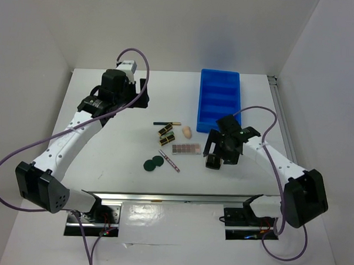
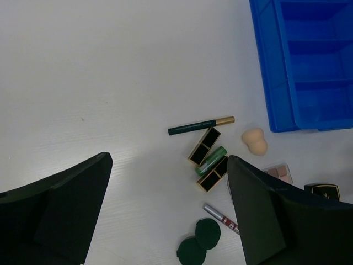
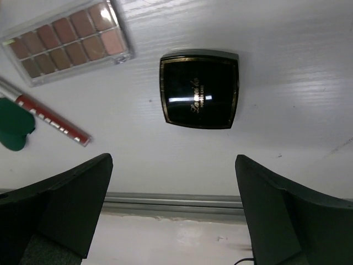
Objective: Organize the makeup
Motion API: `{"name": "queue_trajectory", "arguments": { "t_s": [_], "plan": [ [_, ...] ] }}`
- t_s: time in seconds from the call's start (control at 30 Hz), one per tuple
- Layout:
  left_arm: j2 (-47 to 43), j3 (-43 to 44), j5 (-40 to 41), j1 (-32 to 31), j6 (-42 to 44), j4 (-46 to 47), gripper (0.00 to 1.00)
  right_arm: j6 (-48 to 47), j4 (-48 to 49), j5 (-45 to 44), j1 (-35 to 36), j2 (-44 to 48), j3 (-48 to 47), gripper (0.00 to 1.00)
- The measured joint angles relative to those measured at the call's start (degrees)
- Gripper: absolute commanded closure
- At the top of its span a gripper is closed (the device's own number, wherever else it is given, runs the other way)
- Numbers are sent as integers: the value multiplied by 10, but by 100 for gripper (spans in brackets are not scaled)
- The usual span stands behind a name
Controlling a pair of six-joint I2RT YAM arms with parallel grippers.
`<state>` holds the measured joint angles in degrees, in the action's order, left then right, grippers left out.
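- Glossy black square compact [image 3: 199,89], gold-trimmed, gold script on lid: flat on white table [image 3: 298,61], near brown-pink palette strip [image 3: 67,38].
- Right gripper [image 3: 174,165]: fingers spread wide, empty, hovering over compact.
- Left gripper [image 2: 170,160]: spread wide, empty, well apart from compact.

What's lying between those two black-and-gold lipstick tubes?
A small green tube, slanted between the upper lipstick tube and the lower lipstick tube; the left wrist view shows it.

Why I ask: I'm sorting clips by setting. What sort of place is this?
Probably a robotics lab cell, not a home: left arm and right arm mounted on a white table, bare white walls around it, makeup staged beside a blue bin.
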<state>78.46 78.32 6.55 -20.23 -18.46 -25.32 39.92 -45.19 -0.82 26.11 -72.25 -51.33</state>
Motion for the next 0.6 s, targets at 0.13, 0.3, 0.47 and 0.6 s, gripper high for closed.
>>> {"name": "queue_trajectory", "arguments": {
  "t_s": [0.13,0.3,0.47,0.6],
  "plan": [
    [0,0,-1,-1,0,0,0,3,9,-2,2,-33,18,0],
    [0,0,-3,-2,0,0,0,-1,17,-9,3,-72,26,0],
    [3,0,-3,-4,0,-1,0,-24,49,-18,3,-107,26,0],
    [14,0,0,-9,1,-2,0,-59,85,-22,3,-144,26,0]
  ]
}}
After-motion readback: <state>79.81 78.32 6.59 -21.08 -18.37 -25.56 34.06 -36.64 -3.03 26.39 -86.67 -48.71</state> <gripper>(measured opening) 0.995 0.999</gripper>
